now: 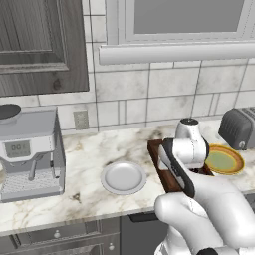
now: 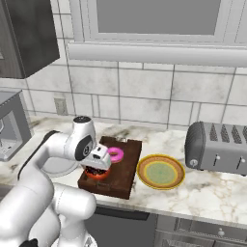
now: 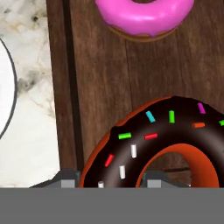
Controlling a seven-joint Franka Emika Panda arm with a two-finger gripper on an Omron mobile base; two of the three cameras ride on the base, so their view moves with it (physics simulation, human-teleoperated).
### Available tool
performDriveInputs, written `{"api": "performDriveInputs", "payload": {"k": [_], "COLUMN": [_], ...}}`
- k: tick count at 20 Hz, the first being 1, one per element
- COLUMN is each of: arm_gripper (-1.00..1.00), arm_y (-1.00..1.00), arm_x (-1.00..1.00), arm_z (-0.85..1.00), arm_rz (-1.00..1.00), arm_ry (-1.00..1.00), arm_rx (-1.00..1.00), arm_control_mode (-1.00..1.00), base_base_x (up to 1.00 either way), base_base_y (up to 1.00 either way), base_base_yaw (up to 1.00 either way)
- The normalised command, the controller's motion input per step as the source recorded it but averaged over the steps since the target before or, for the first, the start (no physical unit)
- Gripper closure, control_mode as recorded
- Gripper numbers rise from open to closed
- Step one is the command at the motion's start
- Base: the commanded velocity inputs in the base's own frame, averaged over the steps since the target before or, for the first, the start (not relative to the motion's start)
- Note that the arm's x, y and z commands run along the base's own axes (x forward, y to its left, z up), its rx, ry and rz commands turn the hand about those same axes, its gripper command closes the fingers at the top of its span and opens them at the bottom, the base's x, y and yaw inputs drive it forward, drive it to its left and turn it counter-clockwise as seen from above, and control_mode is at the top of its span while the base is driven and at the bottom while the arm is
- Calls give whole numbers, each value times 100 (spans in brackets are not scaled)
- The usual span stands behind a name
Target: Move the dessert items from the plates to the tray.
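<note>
My gripper (image 2: 99,166) hangs low over the near left part of the dark wooden tray (image 2: 123,169), shut on the dark brown doughnut (image 2: 98,174). In the hand view that doughnut (image 3: 166,131), with coloured sprinkles, sits between my finger tips (image 3: 111,177) just above the tray boards (image 3: 100,78). I cannot tell whether it touches the wood. The pink doughnut (image 2: 116,155) lies on the tray further back (image 3: 144,17). The light-grey plate (image 1: 123,178) is bare, left of the tray (image 1: 155,159). The yellow-rimmed plate (image 2: 160,171) is bare on the tray's right.
A grey toaster (image 2: 219,149) stands at the right against the tiled wall. A coffee machine (image 1: 30,149) occupies the counter's left end. The grey plate's rim (image 3: 4,87) shows beside the tray's edge. The counter's front edge runs close below the tray.
</note>
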Motion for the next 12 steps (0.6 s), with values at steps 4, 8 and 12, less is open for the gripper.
{"api": "performDriveInputs", "payload": {"k": [4,8,12], "arm_gripper": [100,100,100], "arm_y": [-47,-14,-1], "arm_x": [57,46,19], "arm_z": [-13,3,-15], "arm_rz": [16,5,0], "arm_ry": [2,5,-1], "arm_rx": [1,0,0], "arm_control_mode": [-100,-100,-100], "base_base_x": [0,0,0], "base_base_y": [0,0,0], "base_base_yaw": [0,0,0]}}
